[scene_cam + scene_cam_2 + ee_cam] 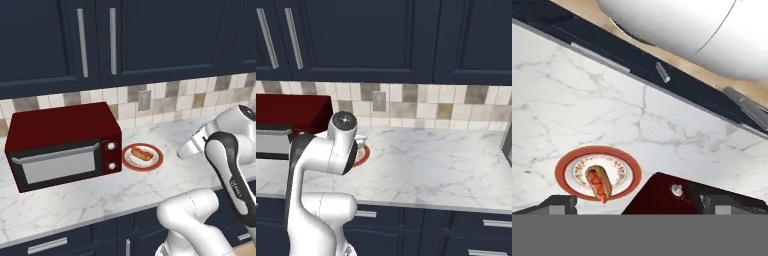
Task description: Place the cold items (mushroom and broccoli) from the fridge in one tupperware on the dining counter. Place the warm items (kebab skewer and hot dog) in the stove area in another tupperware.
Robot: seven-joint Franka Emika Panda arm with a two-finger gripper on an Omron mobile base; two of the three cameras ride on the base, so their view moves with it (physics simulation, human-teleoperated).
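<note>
Resting on a red-rimmed plate (142,156) on the marble counter (100,195), at the microwave's (62,145) three o'clock, the hot dog (141,154) looks light, soft and slippery, best pinched across its middle by the wide-open gripper (637,205).

No readable text, labels, brands or numbers anywhere, red microwave (63,145) front and its two knobs unmarked, plate (143,157) rim pattern purely decorative, wall outlet (144,100) blank, cabinet doors (150,35) and marble worktop (100,195) plain
</note>
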